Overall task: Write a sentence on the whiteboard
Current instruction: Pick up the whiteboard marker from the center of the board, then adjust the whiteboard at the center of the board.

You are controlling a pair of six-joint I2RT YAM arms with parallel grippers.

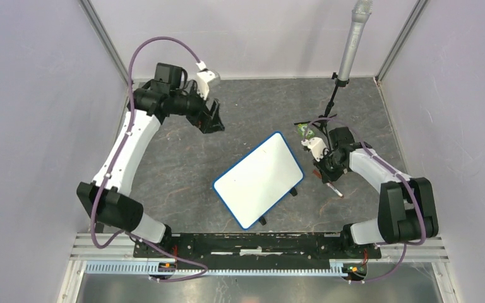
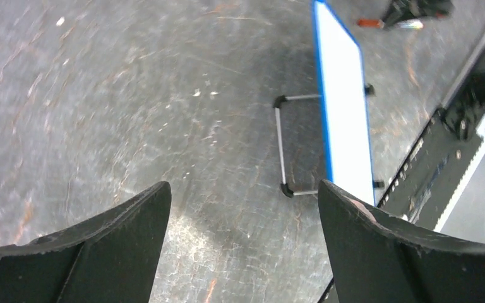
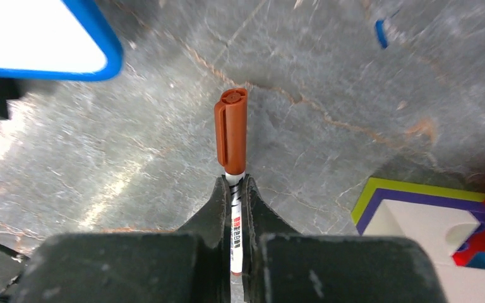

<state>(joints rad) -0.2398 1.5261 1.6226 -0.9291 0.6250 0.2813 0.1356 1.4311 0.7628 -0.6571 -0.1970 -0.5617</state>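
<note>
Whiteboard (image 1: 259,178) is found at the middle of the grey table (image 1: 183,177), turned at an angle to the arms, and its blue-framed white face is seen blank. From the left wrist view it is seen at a steep angle, propped on a thin wire stand (image 2: 282,145) with black feet.

A marker (image 3: 230,136) is clamped by its barrel in the right gripper (image 3: 235,189), just beside the board's right edge. The reddish-brown cap (image 3: 231,120) is on and points away from the jaws. Whether the marker has been lifted off the table cannot be told. The left gripper (image 2: 243,202) is held wide apart with nothing between its fingers, over bare table and well apart from the board.

Several things could go wrong from here. No line can be drawn until the cap is removed. If it is pulled off-axis by the other gripper, the thin barrel may be twisted or dragged through the narrow jaws. The board appears light and is steadied by nothing, so it may be pushed along the table or tipped on its stand once the tip is pressed against it. A slipped grip would also leave the tip at a poor angle, and faint or broken strokes could be expected.
</note>
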